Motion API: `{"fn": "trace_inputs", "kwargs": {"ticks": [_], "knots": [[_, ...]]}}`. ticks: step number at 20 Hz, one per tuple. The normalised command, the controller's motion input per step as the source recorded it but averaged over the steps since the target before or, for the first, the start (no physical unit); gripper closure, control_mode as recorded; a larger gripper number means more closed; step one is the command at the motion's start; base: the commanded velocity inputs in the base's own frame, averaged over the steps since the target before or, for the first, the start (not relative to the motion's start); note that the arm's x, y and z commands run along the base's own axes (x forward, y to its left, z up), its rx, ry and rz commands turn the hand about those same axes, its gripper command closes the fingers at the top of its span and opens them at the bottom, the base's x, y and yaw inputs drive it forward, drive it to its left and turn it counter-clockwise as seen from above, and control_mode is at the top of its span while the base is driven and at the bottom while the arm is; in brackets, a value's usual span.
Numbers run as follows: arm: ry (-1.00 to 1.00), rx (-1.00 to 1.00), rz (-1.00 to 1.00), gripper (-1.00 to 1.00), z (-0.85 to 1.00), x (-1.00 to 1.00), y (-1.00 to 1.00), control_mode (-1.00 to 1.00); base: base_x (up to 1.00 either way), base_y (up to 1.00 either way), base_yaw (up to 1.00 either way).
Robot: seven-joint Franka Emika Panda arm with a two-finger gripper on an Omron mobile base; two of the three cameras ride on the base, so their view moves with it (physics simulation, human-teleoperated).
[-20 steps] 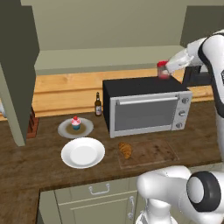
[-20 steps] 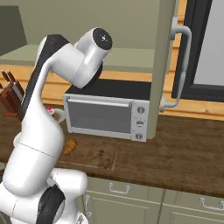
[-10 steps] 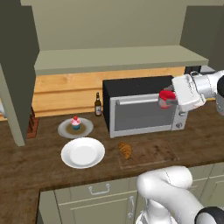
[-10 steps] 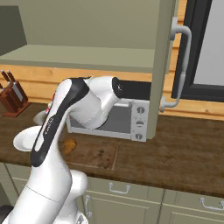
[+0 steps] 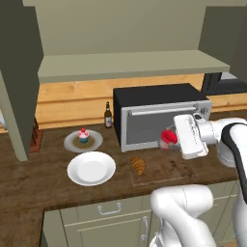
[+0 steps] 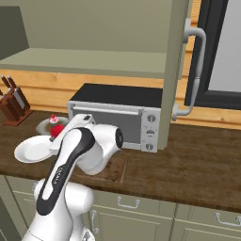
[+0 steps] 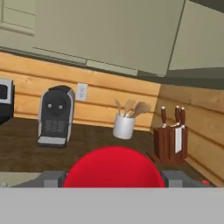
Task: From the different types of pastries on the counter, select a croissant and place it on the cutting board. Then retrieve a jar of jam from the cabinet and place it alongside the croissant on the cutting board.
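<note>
Jam jar (image 5: pixel 169 138), red-lidded, being held between the fingers of the gripper (image 5: pixel 171 138), hanging in the air just in front of the toaster oven (image 5: pixel 157 115) door and above the right part of the cutting board (image 5: pixel 166 167). Fingers closing on the jar from both sides, seen in the hand view as grey pads flanking the red lid (image 7: pixel 113 168). In the right base view, jar (image 6: pixel 58 130) showing as a red spot at the end of the white hand, left of the toaster oven (image 6: pixel 117 115).

Croissant (image 5: pixel 138 165) lying on the left part of the cutting board, in front of the toaster oven's left corner, well apart from the jar. Empty white plate (image 5: pixel 91 168) sitting left of the toaster oven, near the counter's front edge. Cupcake (image 5: pixel 83 135) with a red top standing on a grey plate (image 5: pixel 83 141) behind it. Dark bottle (image 5: pixel 108 115) standing upright just beside the toaster oven's left wall. Knife block (image 6: pixel 12 107) standing far left of the toaster oven against the wooden backsplash. Open cabinet door (image 6: pixel 176 70) hanging just right of the toaster oven.
</note>
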Motion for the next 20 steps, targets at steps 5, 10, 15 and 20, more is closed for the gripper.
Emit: {"fn": "trace_inputs", "kwargs": {"ticks": [5, 10, 15, 20], "knots": [[0.05, -0.01, 0.17, 1.0, -0.48, -0.08, -0.21, -1.0, 0.0, 0.0, 0.0], [0.19, -0.27, 0.18, 1.0, -0.45, -0.01, -0.16, -1.0, 0.0, 0.0, 0.0], [0.05, -0.07, 0.16, 1.0, -0.08, 0.24, -0.22, -1.0, 0.0, 0.0, 0.0], [0.0, -0.01, 0.07, 1.0, -0.13, 0.25, -0.67, -1.0, 0.0, 0.0, 0.0]]}}
